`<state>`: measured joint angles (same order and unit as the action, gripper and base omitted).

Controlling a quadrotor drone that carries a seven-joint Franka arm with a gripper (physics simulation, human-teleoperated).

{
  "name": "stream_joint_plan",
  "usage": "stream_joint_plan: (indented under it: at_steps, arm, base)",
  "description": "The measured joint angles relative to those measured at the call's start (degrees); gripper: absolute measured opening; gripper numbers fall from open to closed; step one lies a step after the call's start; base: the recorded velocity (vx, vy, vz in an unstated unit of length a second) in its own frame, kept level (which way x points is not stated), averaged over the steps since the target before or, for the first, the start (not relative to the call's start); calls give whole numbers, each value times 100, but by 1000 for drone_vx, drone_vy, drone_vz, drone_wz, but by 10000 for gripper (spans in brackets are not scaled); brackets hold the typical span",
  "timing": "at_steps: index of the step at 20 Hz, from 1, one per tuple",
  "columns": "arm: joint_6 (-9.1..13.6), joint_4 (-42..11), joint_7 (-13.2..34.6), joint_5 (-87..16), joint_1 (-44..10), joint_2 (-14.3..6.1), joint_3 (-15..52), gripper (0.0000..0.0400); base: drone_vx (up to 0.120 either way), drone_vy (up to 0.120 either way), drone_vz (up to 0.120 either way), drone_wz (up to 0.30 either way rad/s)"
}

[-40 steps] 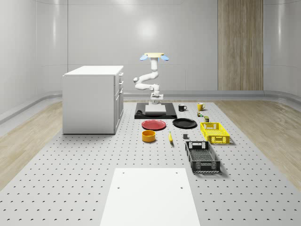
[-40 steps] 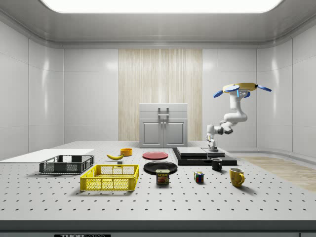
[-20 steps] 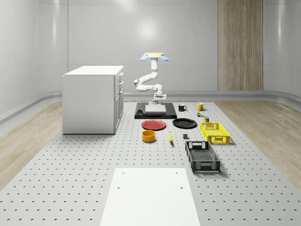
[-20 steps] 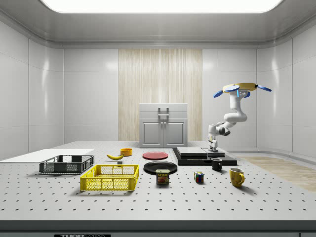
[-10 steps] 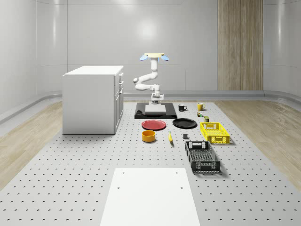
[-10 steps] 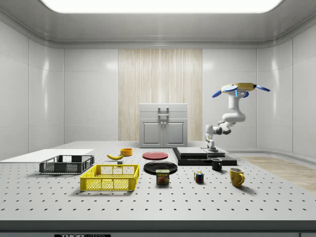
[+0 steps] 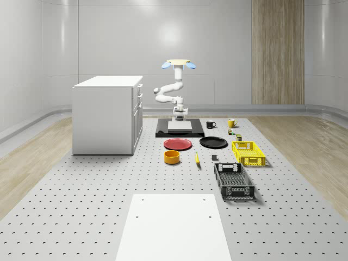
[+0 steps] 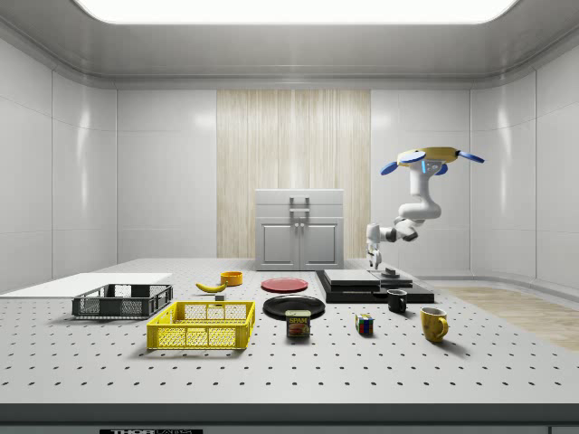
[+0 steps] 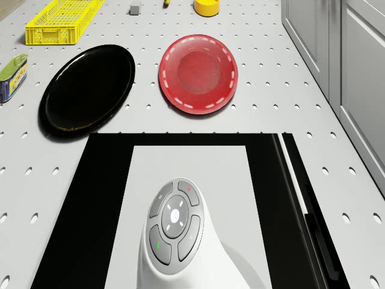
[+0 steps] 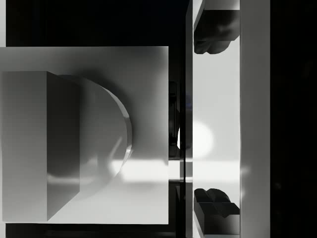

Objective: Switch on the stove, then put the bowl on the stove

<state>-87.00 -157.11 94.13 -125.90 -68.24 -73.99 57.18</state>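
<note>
Nearest me on the table (image 7: 81,206) is a flat white panel (image 7: 171,225) at the near edge. Behind it, toward the whole-scene view's right, sits a black crate (image 7: 234,181), with a yellow crate (image 7: 248,153) beyond that.

The bowl (image 7: 172,157), yellow-orange, sits upright on the table around mid-depth and nothing is holding it. A banana (image 7: 197,159) lies just beside it on the whole-scene view's right, and a small grey block (image 7: 215,158) lies a bit further that way.

Next back, the red plate (image 7: 178,144) lies directly between the bowl and the stove, with a black plate (image 7: 213,142) beside it. A tin can (image 7: 238,137), a colour cube (image 7: 231,131), a black mug (image 7: 210,124) and a yellow mug (image 7: 231,123) run back along the right side. A white cabinet (image 7: 107,114) stands on the left, close to the stove's side.

The stove (image 7: 180,128), a black base with a pale top, is well apart from the bowl. A dark bar runs along its cabinet side in the drone view.

The gripper (image 8: 374,265) points down, low over the pale top. I can't tell if it touches. In the wrist view the fingertips (image 10: 213,29) are spread wide with nothing gripped between them. A pale, bright surface shows in the gap, and a raised block on a round base stands at that view's left, possibly the switch, but it's hard to read.

The drone (image 7: 178,64) hovers high over the stove's far edge, with the arm folded down from it.
</note>
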Motion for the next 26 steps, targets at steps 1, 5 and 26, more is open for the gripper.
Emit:
stream_joint_plan:
  at_steps: [1, 5, 26]
  arm:
    - [-6, 0, -6, 4, 6, -6, 2, 400]
    - [-23, 1, -18, 15, 15, -25, 7, 400]
    - [-74, 7, -1, 48, -9, -81, 24, 400]
  base:
    - [120, 0, 0, 0]
    - [120, 0, 0, 0]
    - [120, -23, 0, 0]
